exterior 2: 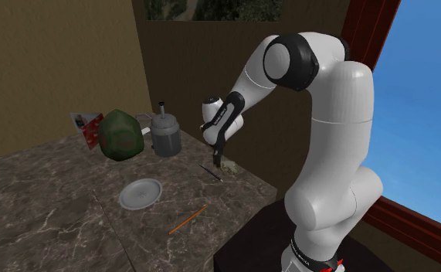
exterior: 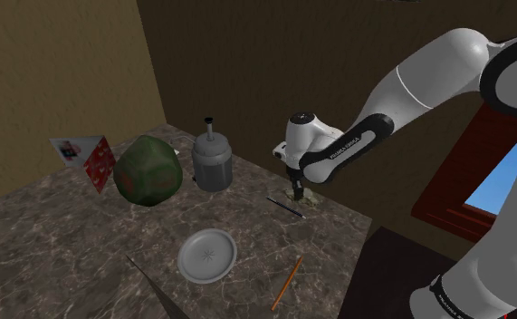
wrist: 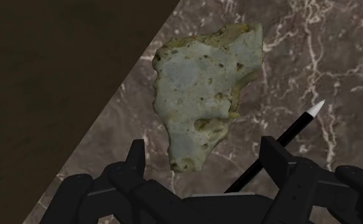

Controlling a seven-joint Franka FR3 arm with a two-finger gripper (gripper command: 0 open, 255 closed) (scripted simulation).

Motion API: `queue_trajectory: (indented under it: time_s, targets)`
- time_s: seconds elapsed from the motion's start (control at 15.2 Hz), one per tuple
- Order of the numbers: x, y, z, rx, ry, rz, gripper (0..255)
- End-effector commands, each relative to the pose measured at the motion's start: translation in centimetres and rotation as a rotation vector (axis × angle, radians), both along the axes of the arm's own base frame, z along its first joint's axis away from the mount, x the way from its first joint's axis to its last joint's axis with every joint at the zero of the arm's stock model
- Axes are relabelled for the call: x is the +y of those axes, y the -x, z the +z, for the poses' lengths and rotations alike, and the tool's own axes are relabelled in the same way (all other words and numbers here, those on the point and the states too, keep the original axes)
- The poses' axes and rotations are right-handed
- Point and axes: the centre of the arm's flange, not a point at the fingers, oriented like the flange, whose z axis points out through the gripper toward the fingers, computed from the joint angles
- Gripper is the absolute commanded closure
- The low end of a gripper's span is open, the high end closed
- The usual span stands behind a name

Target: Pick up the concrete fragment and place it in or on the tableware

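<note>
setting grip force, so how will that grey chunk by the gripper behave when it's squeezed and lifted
The concrete fragment looks rigid, so it should not flex when the open gripper closes on it. Its pitted, rough face probably gives good friction. Its outline is irregular and tapers toward the gripper, so it may pivot if clasped at that narrow end.

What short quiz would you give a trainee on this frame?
1. True or false: the gripper is shut on the concrete fragment.
2. What lies right beside the fragment? A: a black pen; B: a spoon; C: a cup.
3. Fill in: the tableware that the fragment must go to is a grey ___.
Key: 1 false, the fingers stand open either side of its narrow end; 2 A; 3 plate.
</note>
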Motion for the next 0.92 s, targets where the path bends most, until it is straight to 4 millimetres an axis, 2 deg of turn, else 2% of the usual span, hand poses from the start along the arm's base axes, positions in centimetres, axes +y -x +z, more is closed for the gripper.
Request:
queue_trajectory:
  time_s: [0.0,0.26,0.73,0.79,0.86]
  targets:
    - [0.1,0.1,-1.1,-0.010,0.002,0.001,0]
    - [-0.2,0.0,-3.0,-0.010,0.002,0.001,0]
    - [-0.2,0.0,-3.0,-0.010,0.002,0.001,0]
    - [-0.2,0.0,-3.0,-0.010,0.002,0.001,255]
    - [-0.2,0.0,-3.0,-0.010,0.002,0.001,255]
